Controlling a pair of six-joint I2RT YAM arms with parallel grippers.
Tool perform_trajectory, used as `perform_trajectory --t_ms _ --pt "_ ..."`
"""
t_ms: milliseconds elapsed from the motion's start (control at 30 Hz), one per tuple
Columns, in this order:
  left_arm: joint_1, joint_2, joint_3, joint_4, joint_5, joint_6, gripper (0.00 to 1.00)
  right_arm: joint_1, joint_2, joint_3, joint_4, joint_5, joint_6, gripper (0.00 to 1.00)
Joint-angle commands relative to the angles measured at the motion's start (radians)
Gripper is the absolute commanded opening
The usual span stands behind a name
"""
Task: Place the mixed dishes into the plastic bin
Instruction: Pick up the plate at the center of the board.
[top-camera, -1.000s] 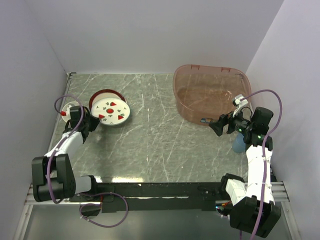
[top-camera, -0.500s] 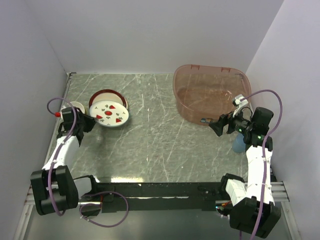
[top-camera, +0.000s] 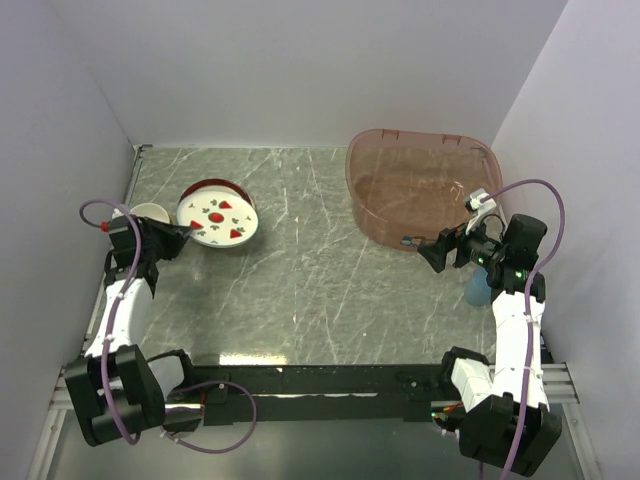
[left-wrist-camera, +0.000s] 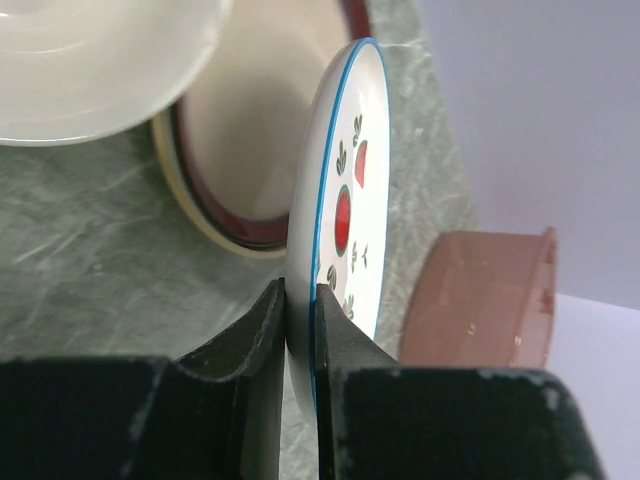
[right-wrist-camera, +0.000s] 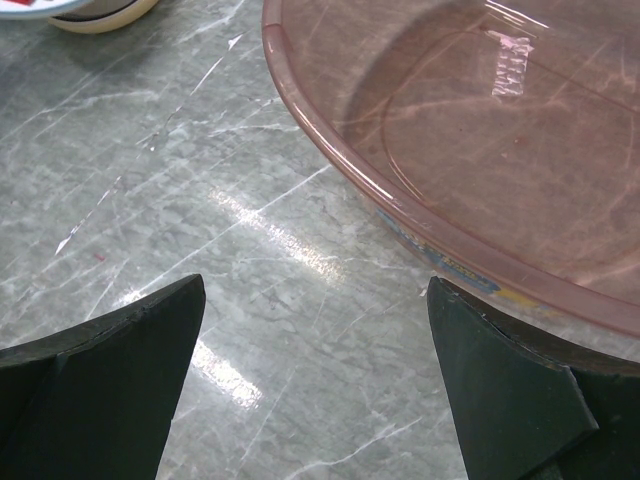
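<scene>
The white plate (top-camera: 221, 222) with red and dark shapes is pinched at its near-left rim by my left gripper (top-camera: 180, 233). In the left wrist view the plate (left-wrist-camera: 350, 195) stands on edge between the shut fingers of that gripper (left-wrist-camera: 300, 300). Behind it lies a bowl (top-camera: 207, 189) with a dark red rim (left-wrist-camera: 225, 225). A small cream bowl (top-camera: 148, 213) sits to its left. The pinkish plastic bin (top-camera: 420, 190) stands at the back right. My right gripper (top-camera: 432, 254) hangs open near the bin's front rim (right-wrist-camera: 400, 205), holding nothing. A light blue cup (top-camera: 477, 289) is partly hidden behind the right arm.
Grey marble table (top-camera: 320, 280) with pale walls on three sides. The left wall runs close beside the left arm. The bin carries a small label (right-wrist-camera: 450, 265) on its front.
My left arm has risen, and the plate in its grip has moved up with it near the red-rimmed bowl. The right arm has not moved.
</scene>
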Motion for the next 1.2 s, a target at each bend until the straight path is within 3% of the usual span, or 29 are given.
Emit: perform_trajectory --t_ms 0,400,633,833,1167 --pt "0.013 -0.073 0.025 0.187 0.136 -0.074 0.01 0.006 -0.017 0.035 0.027 -0.01 -0.005 1.0" --pt "0.013 -0.2 -0.008 0.328 0.331 -0.18 0.01 0.005 -0.014 0.032 0.044 -0.02 0.001 1.0" --pt "-0.033 -0.283 0.004 0.369 0.406 -0.2 0.01 0.032 0.052 0.176 -0.104 -0.066 -0.032 1.0" --pt "-0.154 -0.338 -0.021 0.458 0.382 -0.235 0.01 0.181 0.173 0.384 -0.322 -0.044 -0.062 1.0" --pt "-0.442 -0.291 -0.03 0.587 0.241 -0.269 0.01 0.322 0.249 0.477 -0.258 -0.135 0.188 1.0"
